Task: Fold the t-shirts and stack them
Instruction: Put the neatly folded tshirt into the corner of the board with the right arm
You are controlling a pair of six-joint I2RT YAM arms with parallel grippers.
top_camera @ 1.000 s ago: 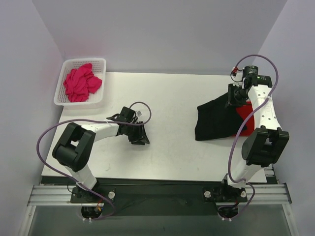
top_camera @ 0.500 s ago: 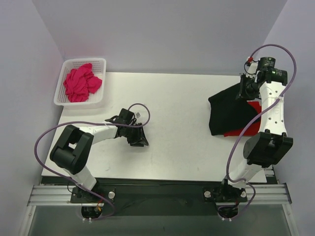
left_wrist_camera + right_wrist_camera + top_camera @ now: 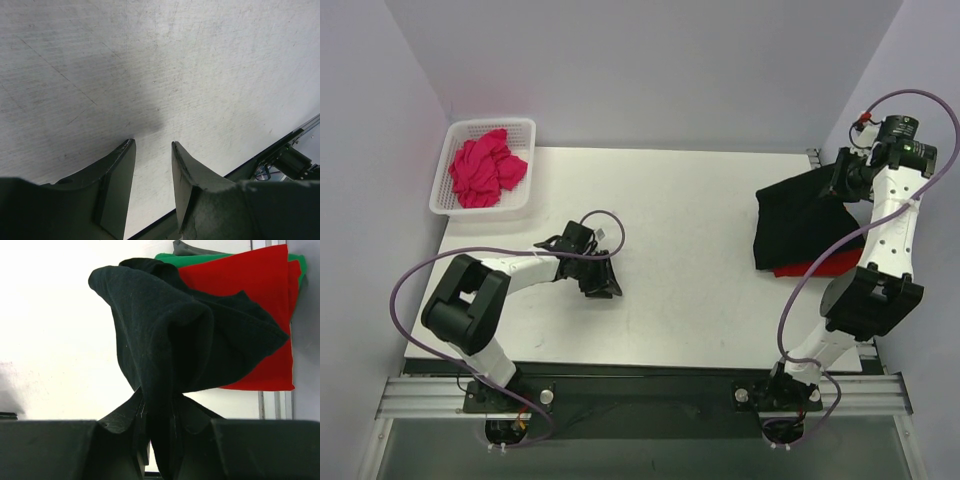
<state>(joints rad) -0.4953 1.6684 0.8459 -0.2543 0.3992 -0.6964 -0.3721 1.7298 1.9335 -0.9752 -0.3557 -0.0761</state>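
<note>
The black t-shirt (image 3: 800, 225) hangs bunched from my right gripper (image 3: 842, 185), which is shut on a fold of it at the table's far right. In the right wrist view the black t-shirt (image 3: 165, 330) rises from between the shut jaws of the right gripper (image 3: 160, 405) and drapes over a flat folded red t-shirt (image 3: 255, 305). A strip of that red t-shirt (image 3: 817, 264) shows under the black one. The magenta-pink t-shirt (image 3: 485, 170) lies crumpled in the basket. My left gripper (image 3: 603, 283) rests low over the table, open with only bare tabletop between the left gripper's (image 3: 152, 147) fingers.
The white mesh basket (image 3: 448, 150) stands at the table's back left corner. Green cloth (image 3: 200, 259) and grey cloth (image 3: 185, 247) lie under the red shirt. The white table (image 3: 670, 200) ends just right of the stack, with purple walls close by.
My right arm has swung right and back, carrying the black t-shirt over the red one. The left arm has barely moved.
</note>
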